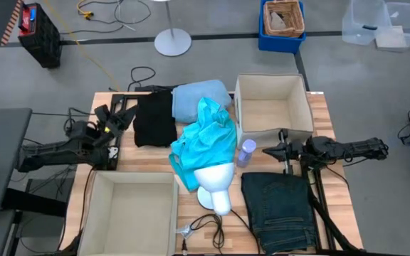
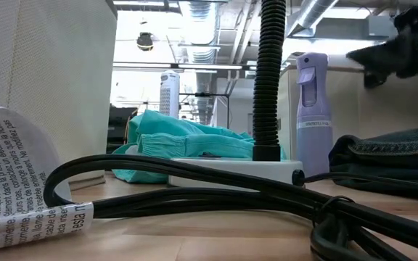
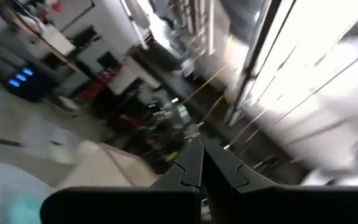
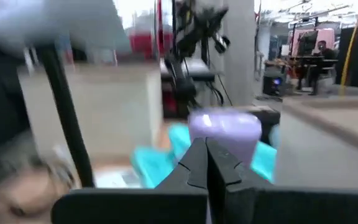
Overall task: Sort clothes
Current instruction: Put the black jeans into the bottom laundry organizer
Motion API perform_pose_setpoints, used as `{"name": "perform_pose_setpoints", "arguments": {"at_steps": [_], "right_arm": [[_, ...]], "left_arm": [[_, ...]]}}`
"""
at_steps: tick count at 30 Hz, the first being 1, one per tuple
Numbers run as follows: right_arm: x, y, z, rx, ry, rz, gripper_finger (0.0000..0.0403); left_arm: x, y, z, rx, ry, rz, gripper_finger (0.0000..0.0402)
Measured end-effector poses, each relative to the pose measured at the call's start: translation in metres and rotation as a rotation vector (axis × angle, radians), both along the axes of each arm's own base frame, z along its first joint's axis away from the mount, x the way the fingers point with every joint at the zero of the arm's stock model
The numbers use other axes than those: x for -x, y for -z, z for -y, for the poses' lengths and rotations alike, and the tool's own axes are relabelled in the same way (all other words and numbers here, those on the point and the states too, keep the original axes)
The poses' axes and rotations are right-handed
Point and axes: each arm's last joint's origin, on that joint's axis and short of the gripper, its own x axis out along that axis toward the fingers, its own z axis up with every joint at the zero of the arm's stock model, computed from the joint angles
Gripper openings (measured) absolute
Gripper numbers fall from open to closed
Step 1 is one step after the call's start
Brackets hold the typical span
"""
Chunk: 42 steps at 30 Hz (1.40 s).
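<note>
The black garment (image 1: 154, 119) and the pale blue one (image 1: 199, 99) lie at the table's far middle. The bright teal shirt (image 1: 206, 141) lies on the table behind the white desk lamp (image 1: 216, 188); it also shows in the low view (image 2: 187, 138). The folded dark jeans (image 1: 282, 210) lie flat at the near right and show in the low view too (image 2: 390, 156). My left gripper (image 1: 127, 114) is shut and empty, raised beside the black garment's left edge and pointing upward. My right gripper (image 1: 267, 150) is shut and empty, just right of the lilac bottle (image 1: 246, 151) and above the jeans' far edge.
An open beige box (image 1: 272, 107) stands at the far right of the table and another (image 1: 130, 213) at the near left. Black cables (image 1: 205, 224) lie by the near edge, in front of the desk lamp's base.
</note>
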Motion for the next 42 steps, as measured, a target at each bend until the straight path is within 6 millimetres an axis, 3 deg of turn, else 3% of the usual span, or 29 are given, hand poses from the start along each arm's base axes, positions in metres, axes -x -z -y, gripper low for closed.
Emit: {"name": "perform_pose_setpoints", "arguments": {"at_steps": [3, 6, 14, 22, 27, 33, 38, 42], "right_arm": [[0.002, -0.009, -0.001, -0.157, -0.039, 0.094, 0.0008], [0.003, -0.014, -0.002, -0.177, -0.066, 0.143, 0.0008], [0.017, -0.042, -0.011, -0.113, -0.236, 0.448, 0.0008], [0.036, -0.088, -0.010, -0.012, -0.220, 0.619, 0.0008], [0.045, -0.123, -0.005, -0.021, -0.177, 0.685, 0.0008], [0.047, -0.157, -0.001, -0.022, -0.110, 0.714, 0.0008], [0.039, -0.172, 0.000, 0.000, -0.061, 0.692, 0.0008], [0.027, -0.174, 0.001, -0.003, -0.036, 0.646, 0.0008]], "left_arm": [[-0.018, -0.017, -0.006, -0.048, -0.059, -0.166, 0.0000], [-0.038, -0.026, -0.016, -0.044, -0.111, -0.369, 0.0007], [-0.071, -0.022, -0.062, 0.174, -0.240, -0.859, 0.0085], [-0.081, -0.007, -0.108, 0.447, -0.191, -1.001, 0.0154], [-0.086, 0.013, -0.128, 0.625, -0.130, -1.088, 0.0164], [-0.095, 0.026, -0.144, 0.722, -0.132, -1.218, 0.0165], [-0.103, 0.032, -0.153, 0.763, -0.135, -1.399, 0.0172], [-0.108, 0.032, -0.157, 0.798, -0.121, -1.481, 0.0204]]}}
